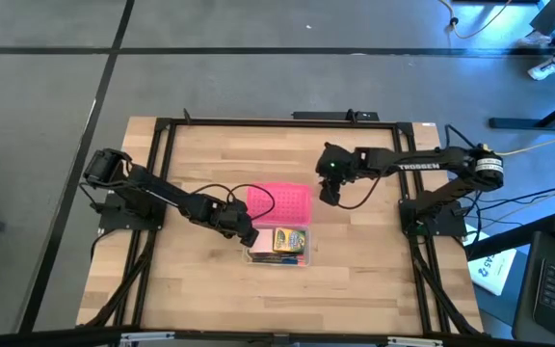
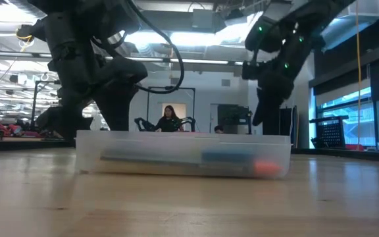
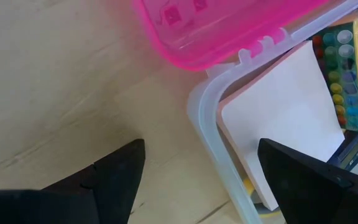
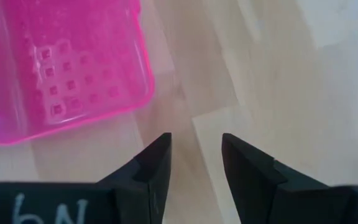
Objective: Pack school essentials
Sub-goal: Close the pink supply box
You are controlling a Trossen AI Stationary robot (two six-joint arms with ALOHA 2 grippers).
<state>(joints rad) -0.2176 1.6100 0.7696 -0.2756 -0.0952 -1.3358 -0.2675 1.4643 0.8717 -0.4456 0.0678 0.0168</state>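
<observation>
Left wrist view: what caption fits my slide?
Open left gripper straddles the clear case's corner, beside pink lid.

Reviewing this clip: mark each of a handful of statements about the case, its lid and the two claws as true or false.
1. The pink lid lies open, hinged to the clear case. True.
2. The crayon box sits on the bare table outside the case. False: it lies inside the case.
3. The left claw is open, straddling the case's corner wall. True.
4. The right claw grips the pink lid. False: it is empty, beside the lid, over bare wood.
5. A pale pink pad lies in the case. True.
</observation>
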